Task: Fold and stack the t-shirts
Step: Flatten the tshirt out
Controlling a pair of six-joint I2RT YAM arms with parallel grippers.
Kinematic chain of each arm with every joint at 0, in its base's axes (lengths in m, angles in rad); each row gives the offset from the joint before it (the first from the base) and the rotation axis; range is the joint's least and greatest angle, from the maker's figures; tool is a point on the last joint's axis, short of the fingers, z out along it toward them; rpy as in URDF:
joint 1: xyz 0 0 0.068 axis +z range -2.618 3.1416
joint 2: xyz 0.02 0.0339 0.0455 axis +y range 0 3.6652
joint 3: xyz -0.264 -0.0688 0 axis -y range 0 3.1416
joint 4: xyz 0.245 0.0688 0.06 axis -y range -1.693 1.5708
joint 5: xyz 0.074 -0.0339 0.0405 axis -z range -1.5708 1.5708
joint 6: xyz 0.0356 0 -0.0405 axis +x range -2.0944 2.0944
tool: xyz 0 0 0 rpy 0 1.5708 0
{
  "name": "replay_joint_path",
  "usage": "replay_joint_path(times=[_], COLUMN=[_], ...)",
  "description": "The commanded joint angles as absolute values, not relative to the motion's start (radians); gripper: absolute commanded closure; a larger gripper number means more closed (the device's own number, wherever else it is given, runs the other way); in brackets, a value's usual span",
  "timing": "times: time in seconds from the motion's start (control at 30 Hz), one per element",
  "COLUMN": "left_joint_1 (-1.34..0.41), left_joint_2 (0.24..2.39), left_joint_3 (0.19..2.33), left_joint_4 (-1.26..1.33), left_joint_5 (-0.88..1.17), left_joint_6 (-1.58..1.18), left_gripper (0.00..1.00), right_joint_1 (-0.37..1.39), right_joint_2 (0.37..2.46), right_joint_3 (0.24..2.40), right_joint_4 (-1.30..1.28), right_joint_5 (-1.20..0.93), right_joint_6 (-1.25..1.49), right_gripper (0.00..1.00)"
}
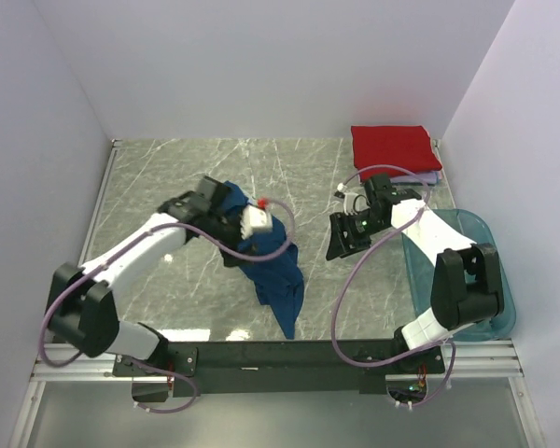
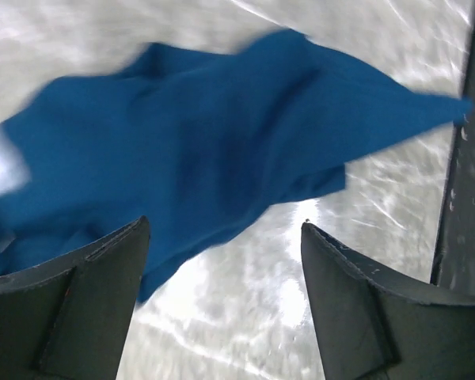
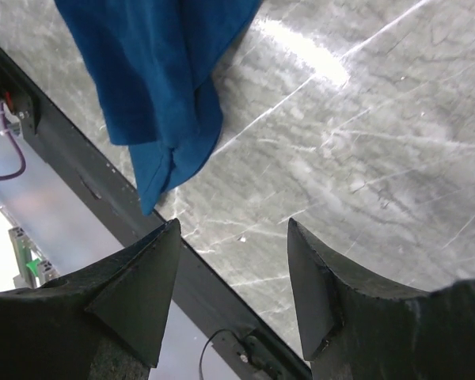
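The left hand hangs with fingers apart over the crumpled blue t-shirt, bunched at the centre of the tabletop, likely seeking a corner to spread it. The right hand, also spread and empty, waits just right of it. The red t-shirt sits folded in the upper right, on a pale one.

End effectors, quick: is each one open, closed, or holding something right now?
Left end effector: open, holding nothing; the dark blue t-shirt is just beyond its fingers.
Right end effector: open, empty, above the table.
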State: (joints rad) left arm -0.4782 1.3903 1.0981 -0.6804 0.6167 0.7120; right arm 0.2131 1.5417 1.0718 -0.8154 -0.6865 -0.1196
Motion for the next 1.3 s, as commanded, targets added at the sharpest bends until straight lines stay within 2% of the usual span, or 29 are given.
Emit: replay_joint_path(times=[0.0,0.27,0.37,0.47,0.57,0.6,0.63,0.67,0.73,0.87,0.97,1.07,1.27], left_joint_1=[-0.589,-0.759,-0.784,-0.798,-0.801,-0.801,-0.801,-0.784,-0.734,-0.464,-0.335,-0.165,0.032], left_joint_2=[1.445,1.546,1.591,1.634,1.66,1.663,1.661,1.654,1.637,1.644,1.736,1.876,2.049], left_joint_3=[1.077,1.045,1.046,1.068,1.081,1.088,1.109,1.126,1.201,1.394,1.563,1.653,1.704], left_joint_4=[-0.629,-0.44,-0.405,-0.446,-0.495,-0.509,-0.544,-0.564,-0.625,-0.733,-0.822,-0.816,-0.576], left_joint_5=[0.641,0.589,0.583,0.595,0.604,0.609,0.623,0.641,0.708,0.915,0.962,0.965,0.855], left_joint_6=[0.845,0.861,0.868,0.916,0.951,0.957,0.951,0.937,0.857,0.704,0.635,0.554,0.191], left_gripper=[0.19,0.22,0.27,0.38,0.56,0.71,0.79,0.92,0.98,0.99,0.99,0.99,0.99], right_joint_1=[0.198,0.183,0.178,0.175,0.173,0.173,0.173,0.173,0.173,0.176,0.184,0.213,0.287], right_joint_2=[1.488,1.48,1.488,1.496,1.502,1.505,1.508,1.509,1.523,1.543,1.578,1.623,1.709], right_joint_3=[1.06,1.046,1.051,1.058,1.065,1.066,1.065,1.066,1.078,1.118,1.153,1.198,1.265], right_joint_4=[-0.847,-0.85,-0.853,-0.854,-0.856,-0.854,-0.847,-0.844,-0.842,-0.835,-0.813,-0.787,-0.741], right_joint_5=[-0.704,-0.684,-0.684,-0.684,-0.686,-0.686,-0.686,-0.687,-0.69,-0.699,-0.716,-0.733,-0.752], right_joint_6=[-0.121,-0.123,-0.124,-0.126,-0.129,-0.129,-0.127,-0.126,-0.126,-0.132,-0.123,-0.114,-0.084], right_gripper=[0.37,0.37,0.37,0.37,0.37,0.37,0.37,0.37,0.37,0.37,0.36,0.36,0.36])
